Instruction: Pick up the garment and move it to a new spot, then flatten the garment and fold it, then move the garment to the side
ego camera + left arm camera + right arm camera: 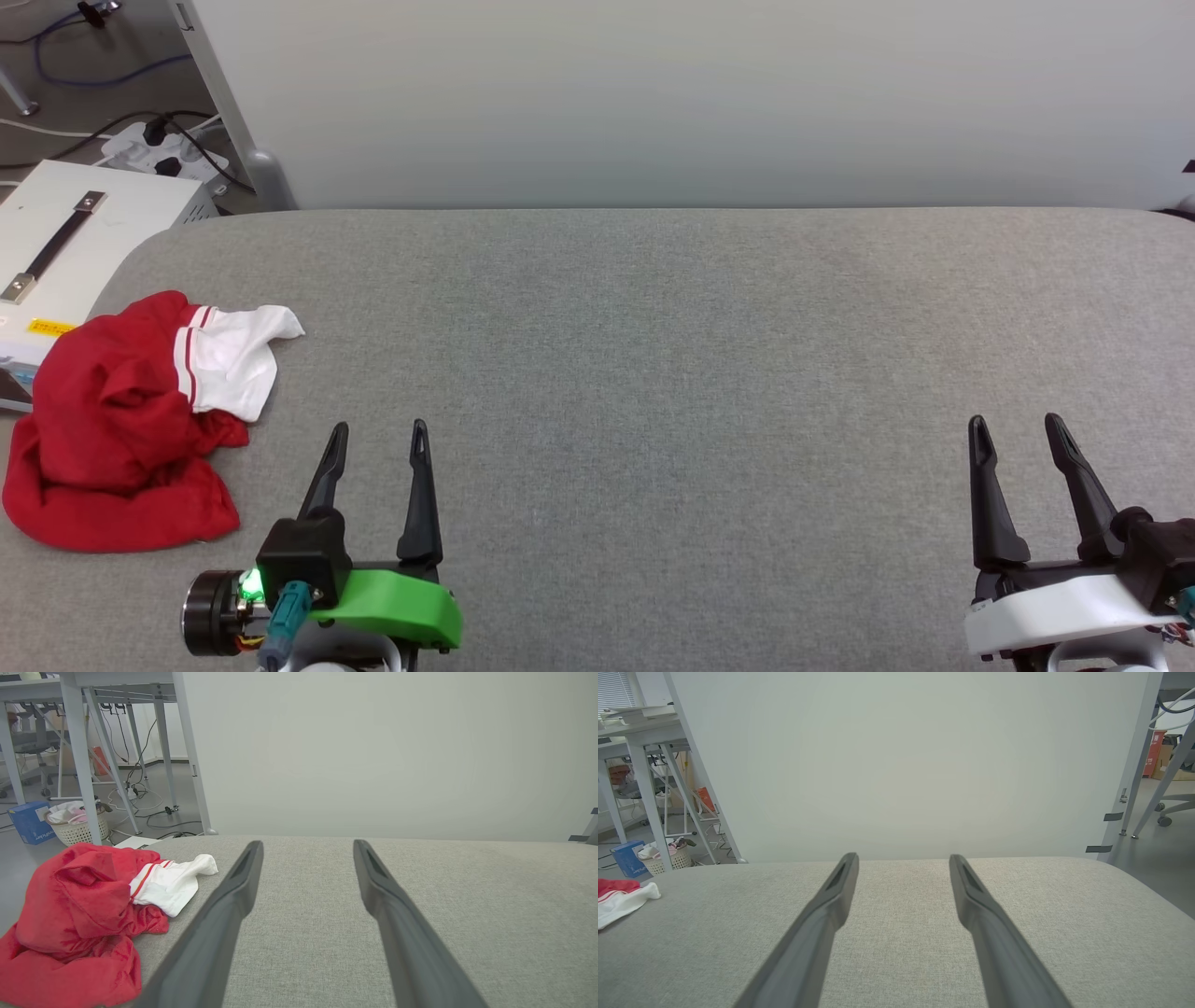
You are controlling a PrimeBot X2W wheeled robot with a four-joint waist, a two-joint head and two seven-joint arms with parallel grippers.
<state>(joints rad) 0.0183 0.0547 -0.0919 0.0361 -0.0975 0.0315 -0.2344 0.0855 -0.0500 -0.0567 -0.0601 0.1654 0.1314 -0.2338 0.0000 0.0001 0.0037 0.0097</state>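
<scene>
Crumpled at the left edge of the table (653, 373) lies the shirt (121, 429), soft, light and floppy, best pinched at a raised red fold I'd say, with the left gripper (378, 431) near it, fingers apart, and the right gripper (1013, 422) by the right edge likewise spread, both empty.

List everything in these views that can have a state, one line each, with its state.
garment: crumpled in an unfolded heap at the left edge of the table, not held.
left tool: open, holding nothing, apart from the garment.
right tool: open, holding nothing.
basket: upright on the floor, laundry inside.
</scene>
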